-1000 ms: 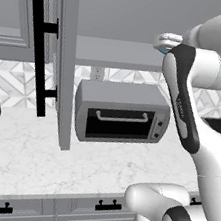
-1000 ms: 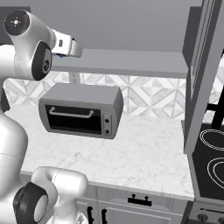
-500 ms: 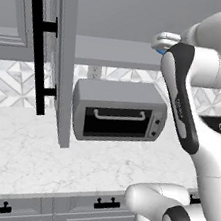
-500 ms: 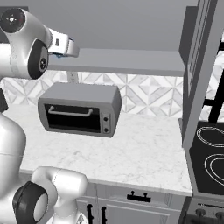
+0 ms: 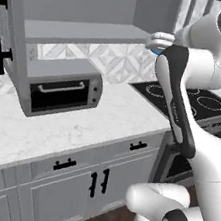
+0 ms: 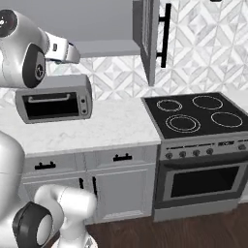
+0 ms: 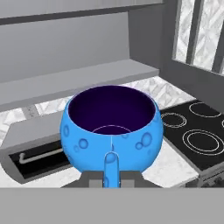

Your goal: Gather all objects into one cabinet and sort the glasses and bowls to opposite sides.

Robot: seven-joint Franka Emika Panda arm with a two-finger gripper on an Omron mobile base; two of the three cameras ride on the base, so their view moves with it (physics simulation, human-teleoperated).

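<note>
Kitchen setup here: marble tabletop (image 5: 95, 123) with a toaster oven (image 5: 60, 90) under the open grey wall cabinet (image 7: 83, 76). The gripper (image 7: 111, 175) is pinched shut on the handle of the blue vessel (image 7: 111, 124), which is held upright, just ahead of and slightly below the shelf's front edge. Glossy, squat, bubble-dotted, dark inside.

The tool's fingertips sit in view on the handle of the blue vessel (image 7: 111, 127), whose base the picture's bottom band cuts off.
</note>
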